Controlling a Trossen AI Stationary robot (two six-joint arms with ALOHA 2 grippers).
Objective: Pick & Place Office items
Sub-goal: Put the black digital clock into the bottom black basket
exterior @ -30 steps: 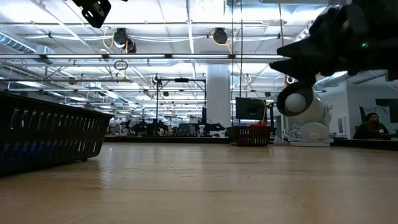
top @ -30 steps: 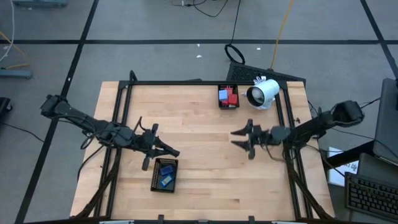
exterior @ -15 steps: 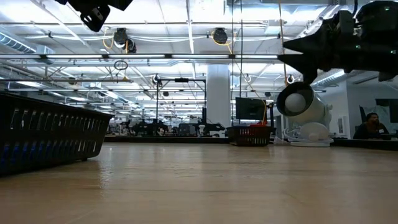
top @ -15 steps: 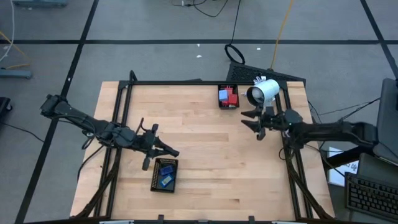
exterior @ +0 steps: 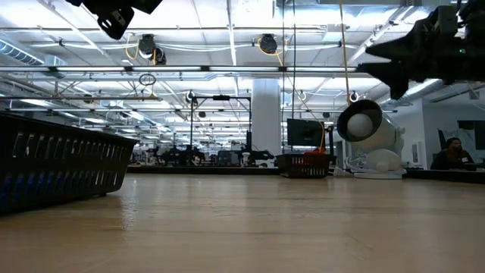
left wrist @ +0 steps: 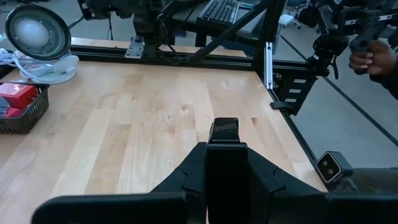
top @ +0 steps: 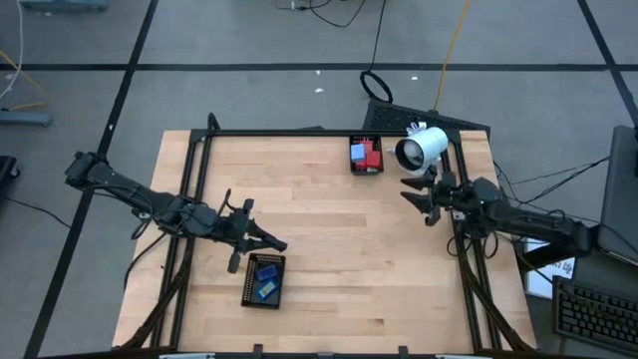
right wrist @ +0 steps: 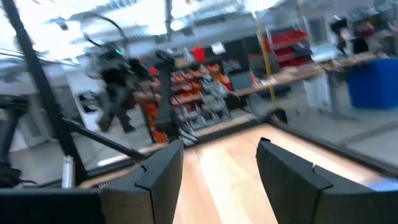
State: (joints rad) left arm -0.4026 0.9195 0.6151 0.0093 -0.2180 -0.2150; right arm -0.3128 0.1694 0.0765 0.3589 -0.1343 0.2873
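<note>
Office items lie in two black mesh trays. Blue flat pieces (top: pixel 265 289) are in the near tray (top: pixel 264 280), and red and blue pieces (top: pixel 367 153) are in the far tray (top: pixel 366 168). My left gripper (top: pixel 277 243) hangs shut and holds nothing, high above the table; its fingers (left wrist: pixel 224 132) are closed together. My right gripper (top: pixel 414 202) is open and raised near the table's right side, beside the white device (top: pixel 421 148). Nothing is between its fingers (right wrist: pixel 160 167).
The black frame rails (top: pixel 454 189) run along the table's left, far and right sides. The white device's head (exterior: pixel 362 123) stands close behind my right gripper (exterior: pixel 373 65). Bare wood (top: pixel 329 229) lies between the two trays. A person's hand (left wrist: pixel 372 57) shows beyond the table.
My right gripper has drawn back from the table's middle toward its right edge and somewhat toward the far edge, rising a little and tipping upward. Its fingers stay open. The trays and their pieces have not moved.
</note>
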